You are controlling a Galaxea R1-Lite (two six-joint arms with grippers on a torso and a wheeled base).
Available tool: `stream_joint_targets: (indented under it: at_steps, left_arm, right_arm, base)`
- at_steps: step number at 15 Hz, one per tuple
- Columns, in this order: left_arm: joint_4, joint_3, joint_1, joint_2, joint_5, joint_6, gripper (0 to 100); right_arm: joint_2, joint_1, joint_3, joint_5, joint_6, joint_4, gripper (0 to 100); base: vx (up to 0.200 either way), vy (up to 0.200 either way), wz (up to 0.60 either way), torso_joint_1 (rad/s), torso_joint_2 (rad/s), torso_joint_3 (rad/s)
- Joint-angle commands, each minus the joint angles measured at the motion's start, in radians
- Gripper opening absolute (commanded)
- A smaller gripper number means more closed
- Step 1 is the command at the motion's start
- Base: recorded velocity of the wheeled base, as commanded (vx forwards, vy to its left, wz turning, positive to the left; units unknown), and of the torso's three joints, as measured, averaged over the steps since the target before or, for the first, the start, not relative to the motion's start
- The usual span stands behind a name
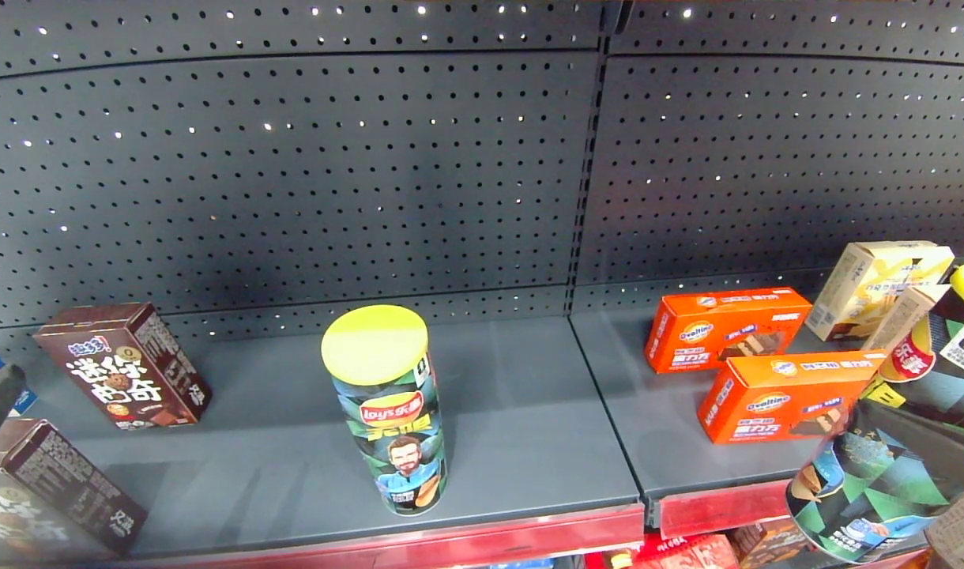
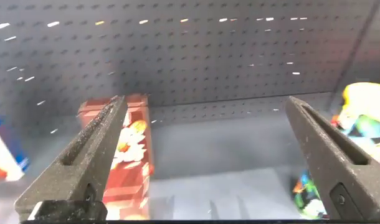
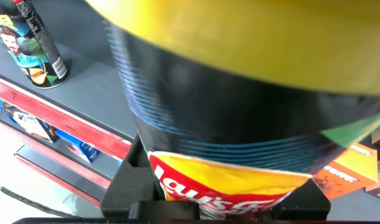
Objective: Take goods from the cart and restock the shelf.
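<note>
One crisp can [image 1: 387, 411] with a yellow lid stands upright on the grey shelf [image 1: 521, 419], near its front edge at the middle; it also appears as the standing can [image 3: 31, 43] in the right wrist view. My right gripper [image 1: 920, 442] is shut on a second crisp can [image 1: 857, 490], held tilted in front of the shelf's right section. In the right wrist view the held can [image 3: 240, 118] sits between the fingers [image 3: 135, 180]. My left gripper [image 2: 205, 106] is open and holds nothing, facing a brown cookie box [image 2: 133, 155] at the shelf's left.
Two brown cookie boxes [image 1: 126, 367] [image 1: 51, 490] lie on the left. Two orange boxes [image 1: 723, 328] [image 1: 790, 395] and cream boxes [image 1: 877, 288] fill the right section. A perforated back panel [image 1: 371, 174] closes the rear. A red price rail [image 1: 482, 541] runs along the front.
</note>
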Motion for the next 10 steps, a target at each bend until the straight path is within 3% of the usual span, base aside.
stream_joint_targets:
  at_steps: [1,6,9,10]
  left_arm:
    - [0.006,0.042,0.000,-0.077,0.026,0.001,100]
    - [0.128,0.072,0.001,-0.198,0.064,0.003,100]
    - [0.272,0.078,0.001,-0.319,0.069,0.009,100]
    - [0.396,0.078,0.001,-0.410,0.077,0.011,100]
  right_arm:
    - [-0.004,0.002,-0.001,0.000,-0.001,-0.001,0]
    - [0.001,-0.009,-0.020,0.002,-0.001,-0.002,0]
    - [0.001,-0.009,-0.021,0.000,-0.001,-0.002,0]
    - [-0.002,-0.010,-0.021,0.000,-0.001,-0.002,0]
  base:
    - [0.000,0.000,0.00,0.000,0.00,0.000]
    - [0.000,0.000,0.00,0.000,0.00,0.000]
    - [0.000,0.000,0.00,0.000,0.00,0.000]
    - [0.000,0.000,0.00,0.000,0.00,0.000]
